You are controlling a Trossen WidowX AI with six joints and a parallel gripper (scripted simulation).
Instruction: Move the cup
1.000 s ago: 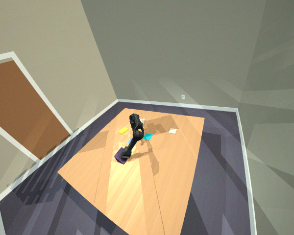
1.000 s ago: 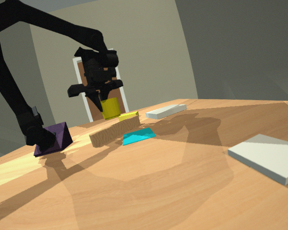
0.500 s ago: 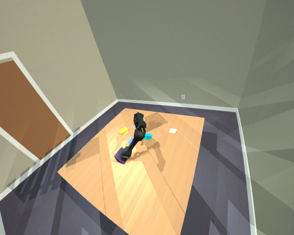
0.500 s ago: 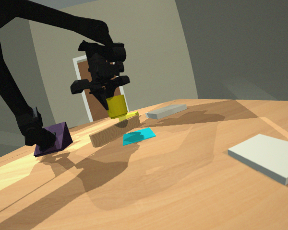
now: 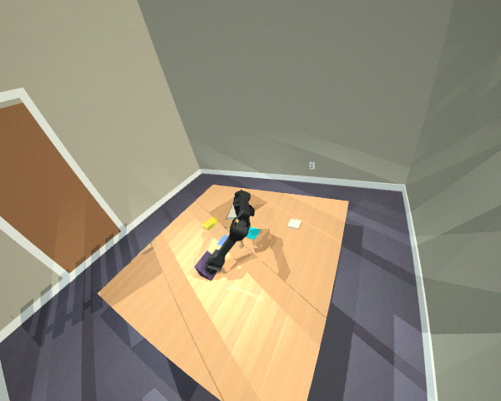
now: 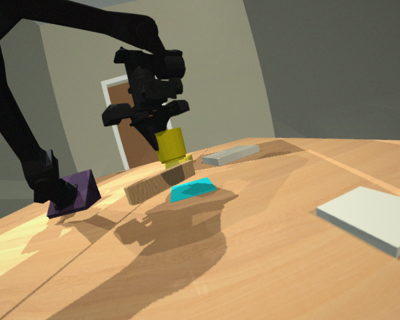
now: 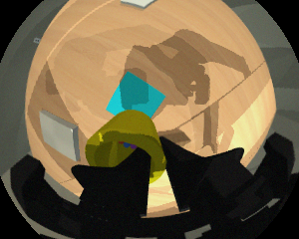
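My gripper (image 6: pixel 160 135) (image 7: pixel 153 139) is shut on the rim of a yellow cup (image 6: pixel 171 145) (image 7: pixel 125 141) and holds it upright in the air. Small marbles (image 7: pixel 129 145) show inside the cup in the wrist view. A flat cyan pad (image 5: pixel 254 233) (image 6: pixel 192 189) (image 7: pixel 137 98) lies on the table just beyond and below the cup. A low wooden bar (image 6: pixel 159 183) lies under the cup, on the near side of the cyan pad. A yellow pad (image 5: pixel 210 222) (image 6: pixel 180 161) lies behind the bar. A pale blue pad (image 5: pixel 221 240) lies beside the arm. In the top view the arm hides the cup.
A grey slab (image 5: pixel 231 212) (image 6: pixel 231 153) (image 7: pixel 58 134) lies at the back of the wooden table (image 5: pixel 259 311). A white slab (image 5: pixel 294 223) (image 6: pixel 369 215) lies farther right. The arm stands on a purple wedge-shaped base (image 5: pixel 204 264) (image 6: pixel 77 193).
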